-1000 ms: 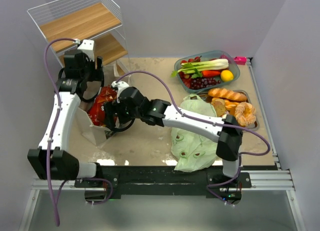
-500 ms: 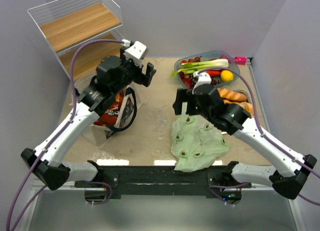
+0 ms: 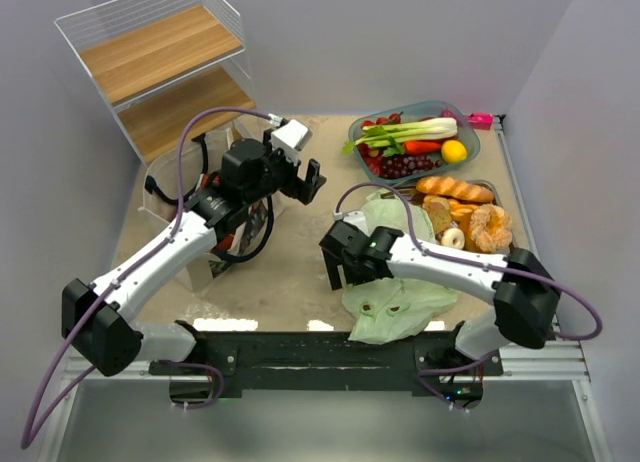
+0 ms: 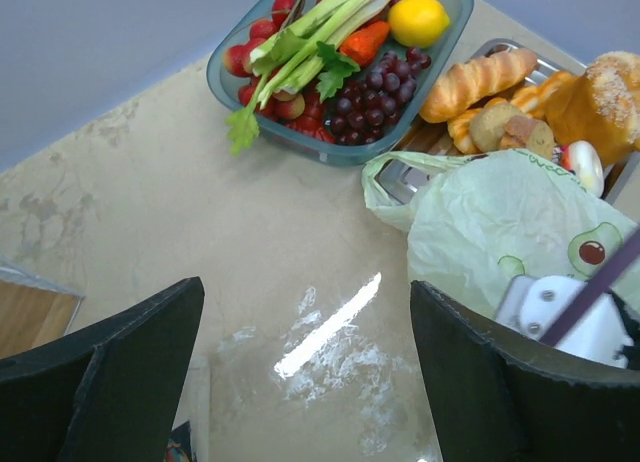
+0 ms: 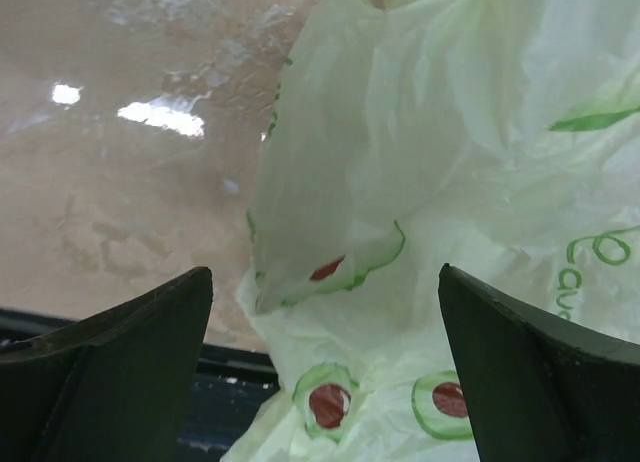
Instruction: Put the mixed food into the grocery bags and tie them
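The pale-green avocado-print bag [image 3: 400, 304] lies crumpled at the near right; it also shows in the left wrist view [image 4: 500, 217] and fills the right wrist view [image 5: 440, 182]. My right gripper [image 3: 345, 272] is open and empty over the bag's left edge [image 5: 325, 372]. The beige canvas tote [image 3: 160, 182] stands at the left with red snack packets [image 3: 208, 185] inside. My left gripper [image 3: 305, 177] is open and empty, above bare table right of the tote [image 4: 305, 382]. A bowl [image 4: 225, 77] holds leek, grapes, strawberries, pepper and a lemon [image 4: 418, 20].
A metal tray [image 3: 512, 250] of croissants, bread and doughnuts sits at the right, behind the green bag. The produce bowl [image 3: 470, 132] stands at the back right. A wire-and-wood shelf rack [image 3: 160, 62] stands in the back left corner. Walls close both sides.
My right gripper left the tote, swung right, then came down to the green bag's left edge. My left gripper moved from the tote's back side forward and right toward the table's middle.
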Controlling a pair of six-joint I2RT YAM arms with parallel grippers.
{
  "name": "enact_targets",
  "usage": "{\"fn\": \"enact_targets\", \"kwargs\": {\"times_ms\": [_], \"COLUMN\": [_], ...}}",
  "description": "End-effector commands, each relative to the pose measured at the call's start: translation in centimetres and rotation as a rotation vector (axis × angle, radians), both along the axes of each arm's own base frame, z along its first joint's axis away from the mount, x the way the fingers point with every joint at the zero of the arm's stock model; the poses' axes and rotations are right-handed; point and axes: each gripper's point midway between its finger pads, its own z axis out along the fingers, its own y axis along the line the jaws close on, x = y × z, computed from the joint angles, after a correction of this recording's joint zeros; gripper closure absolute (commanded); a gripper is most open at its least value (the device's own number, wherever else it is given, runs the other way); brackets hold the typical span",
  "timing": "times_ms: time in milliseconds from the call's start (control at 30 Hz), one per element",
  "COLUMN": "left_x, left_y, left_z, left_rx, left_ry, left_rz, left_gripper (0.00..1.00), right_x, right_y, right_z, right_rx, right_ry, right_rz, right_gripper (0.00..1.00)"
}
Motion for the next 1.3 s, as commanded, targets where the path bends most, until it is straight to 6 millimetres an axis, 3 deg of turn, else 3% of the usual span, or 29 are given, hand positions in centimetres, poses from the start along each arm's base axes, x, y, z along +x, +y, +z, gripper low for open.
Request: {"fn": "enact_targets", "kwargs": {"times_ms": [0, 133, 200, 233, 267, 333, 400, 433, 533, 567, 633, 667, 733, 767, 900, 933, 967, 1000, 1067, 1100, 1133, 1267], "left_x": [-0.8, -0.6, -0.6, -0.7, -0.9, -1.0, -1.5, -1.6, -2.2, -2.8, -3.3, -3.9, -4.1, -5.2, -7.0, -7.4, -7.8, -7.9, -8.1, -8.1, -7.9, -8.2], "left_y": [-0.5, -0.2, -0.1, -0.2, -0.3, -0.5, -0.9, -0.9, -0.5, -0.2, 0.4, 0.7, 1.8, 1.7, 2.1, 2.1, 2.2, 2.2, 2.7, 2.7, 3.0, 3.3], "left_z": [4.9, 4.9, 5.0, 5.0, 5.1, 4.9, 5.2, 5.4, 6.4, 7.3, 8.4, 9.2, 10.1, 10.6, 9.8, 9.1, 8.9, 7.9, 7.2, 6.2, 5.6, 4.1], "left_rx": [-0.133, -0.122, -0.123, -0.123, -0.131, -0.13, -0.132, -0.129, -0.121, -0.129, -0.144, -0.157, -0.179, -0.193, -0.188, -0.182, -0.182, -0.178, -0.175, -0.166, -0.159, -0.147], "left_ry": [-0.107, -0.11, -0.11, -0.111, -0.113, -0.11, -0.119, -0.125, -0.166, -0.188, -0.213, -0.23, -0.245, -0.25, -0.225, -0.199, -0.19, -0.167, -0.152, -0.128, -0.11, -0.074], "left_rz": [-0.034, -0.017, -0.015, -0.02, -0.032, -0.044, -0.077, -0.083, -0.103, -0.118, -0.155, -0.179, -0.203, -0.254, -0.333, -0.345, -0.348, -0.345, -0.323, -0.315, -0.294, -0.277], "left_gripper": [0.1, 0.1, 0.09, 0.09, 0.09, 0.08, 0.07, 0.05, 0.03, 0.02, 0.0, 0.0, 0.0, 0.0, 0.0, 0.0, 0.0, 0.0, 0.0, 0.0, 0.0, 0.0], "right_x": [2.4, 3.7, 4.0, 4.2, 4.2, 4.3, 4.1, 4.0, 2.9, 2.0, 1.4, 0.6, -0.4, -0.7, -3.5, -3.7, -2.6, -2.5, -0.1, 0.6, 2.2, 5.6], "right_y": [-0.3, -0.2, 0.1, 0.4, 0.5, 1.0, 1.8, 2.3, 5.0, 6.6, 7.0, 7.4, 7.7, 8.0, 8.8, 8.7, 8.4, 8.1, 6.9, 6.5, 5.5, 3.0], "right_z": [-1.4, -2.4, -2.5, -2.3, -2.1, -0.4, 1.6, 4.4, 9.2, 12.8, 15.2, 17.8, 19.6, 20.7, 23.6, 23.3, 23.7, 22.4, 21.2, 19.1, 18.2, 13.3], "right_rx": [-0.066, -0.104, -0.108, -0.111, -0.108, -0.076, -0.011, 0.065, 0.284, 0.465, 0.579, 0.698, 0.761, 0.793, 0.963, 0.995, 1.027, 1.047, 1.066, 1.075, 1.076, 0.977], "right_ry": [-0.078, -0.117, -0.12, -0.122, -0.122, -0.134, -0.138, -0.172, -0.206, -0.215, -0.229, -0.239, -0.262, -0.277, -0.228, -0.197, -0.224, -0.165, -0.164, -0.095, -0.094, -0.056], "right_rz": [-0.093, -0.127, -0.124, -0.113, -0.102, -0.066, -0.035, -0.001, 0.17, 0.261, 0.379, 0.472, 0.587, 0.63, 0.829, 0.846, 0.847, 0.829, 0.775, 0.709, 0.647, 0.418], "right_gripper": [0.02, 0.15, 0.36, 0.55, 0.65, 0.89, 1.0, 1.0, 1.0, 1.0, 1.0, 1.0, 1.0, 1.0, 1.0, 1.0, 1.0, 1.0, 1.0, 1.0, 1.0, 0.97]}}
